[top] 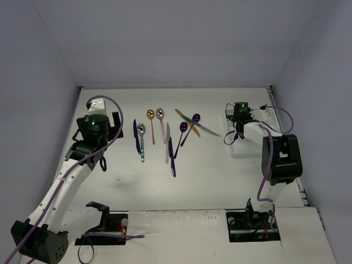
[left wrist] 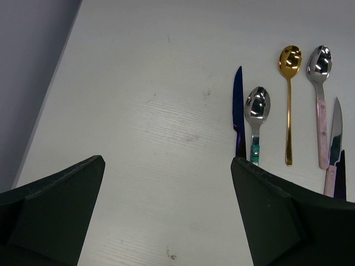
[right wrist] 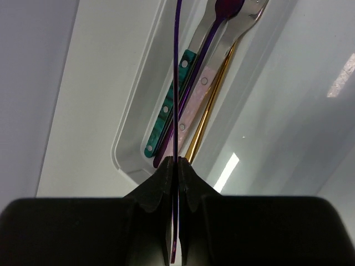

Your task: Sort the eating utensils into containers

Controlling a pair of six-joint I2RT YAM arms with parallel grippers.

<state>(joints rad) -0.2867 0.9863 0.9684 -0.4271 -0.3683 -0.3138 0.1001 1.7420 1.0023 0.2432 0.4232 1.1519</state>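
One purple utensil (right wrist: 177,83), possibly a fork, pinched by right tool (right wrist: 177,166) above white tray (right wrist: 126,152); left tool (left wrist: 167,166) spread over surface (left wrist: 138,83).

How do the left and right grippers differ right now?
The left gripper is open and empty; the right gripper is shut on a thin purple utensil. The left gripper hangs over bare table near a dark blue knife; the right gripper is over the white tray, where other utensils lie. Both have black fingers.
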